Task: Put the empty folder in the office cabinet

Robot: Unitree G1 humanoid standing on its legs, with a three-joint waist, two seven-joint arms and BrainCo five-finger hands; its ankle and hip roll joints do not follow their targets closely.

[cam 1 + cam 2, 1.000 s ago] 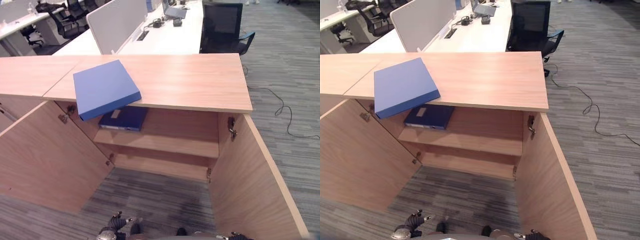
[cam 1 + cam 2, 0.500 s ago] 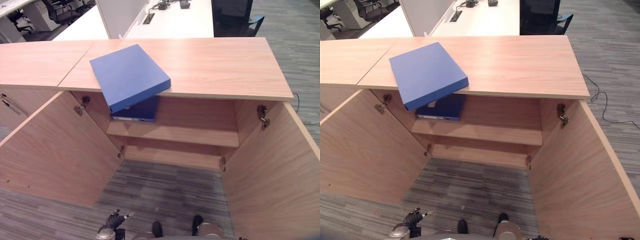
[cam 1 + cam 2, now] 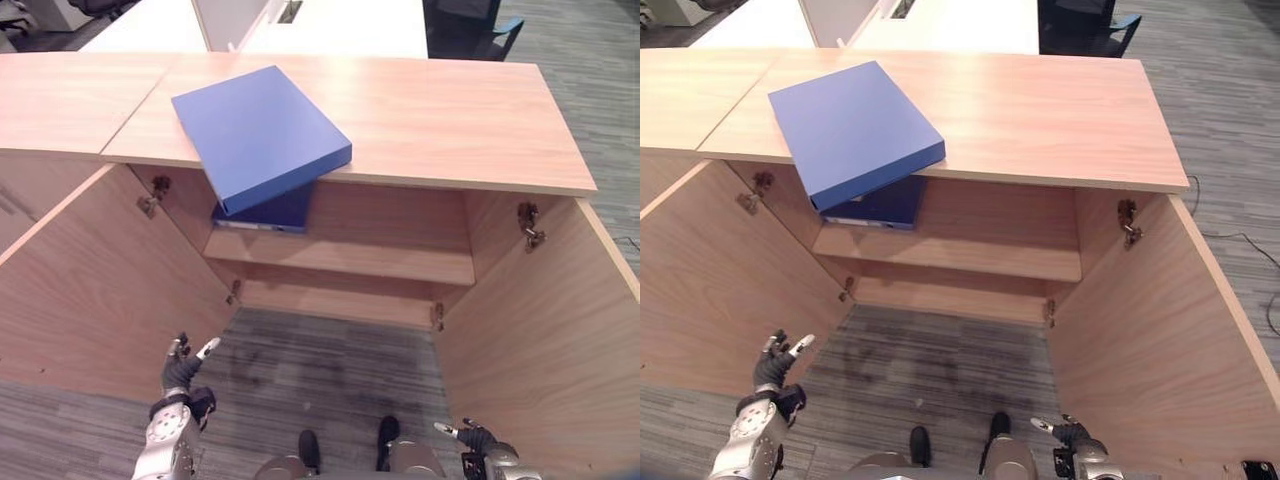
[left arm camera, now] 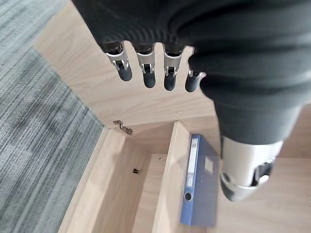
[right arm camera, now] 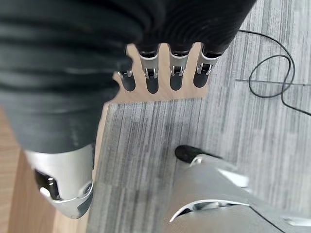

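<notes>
While folder (image 3: 258, 133) overhangs cabinet top (image 3: 440, 110), left hand (image 3: 183, 366) well below

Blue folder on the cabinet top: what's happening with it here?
Nothing holds it. The blue folder lies on the cabinet top, one corner jutting past the front edge. A darker binder sits on the shelf below, both doors open. The left hand and right hand hang low, fingers relaxed.

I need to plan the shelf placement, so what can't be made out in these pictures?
- Dark blue binder on the upper shelf: head views, mostly hidden by the blue folder overhanging the cabinet top.
- Whether that folder is empty: it is closed.
- Lower shelf's depth: shadowed beneath the upper shelf.
- Right forearm: cut by the bottom edge.
</notes>
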